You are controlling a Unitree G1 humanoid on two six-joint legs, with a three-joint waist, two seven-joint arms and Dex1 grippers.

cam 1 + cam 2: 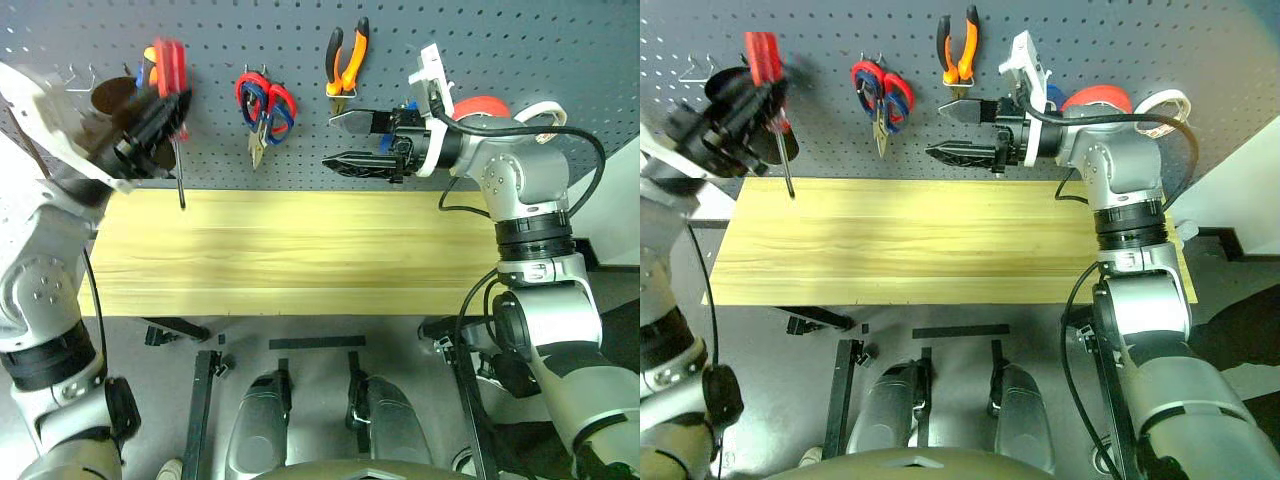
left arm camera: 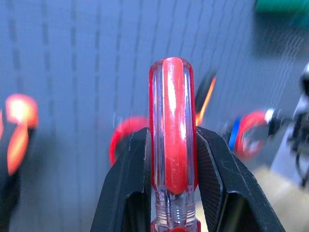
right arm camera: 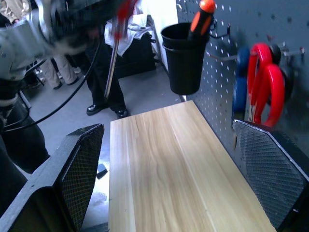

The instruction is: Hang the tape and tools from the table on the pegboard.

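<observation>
From the head views, the left pincer [image 1: 165, 115] is pinching the red-handled screwdriver [image 1: 172, 105] in the air well out in front of the pegboard [image 1: 300, 40], toward the left, shaft hanging down; the right pincer [image 1: 350, 140] is hovering spread and empty below the hung pliers [image 1: 346, 62]; the red tape [image 1: 485, 106] is sitting behind that arm. In the left wrist view, the fingers [image 2: 128, 183] are clamping the glossy handle [image 2: 173, 125]; it looks light, stiff and slippery, best held mid-handle. In the right wrist view, the counter is lying bare.
</observation>
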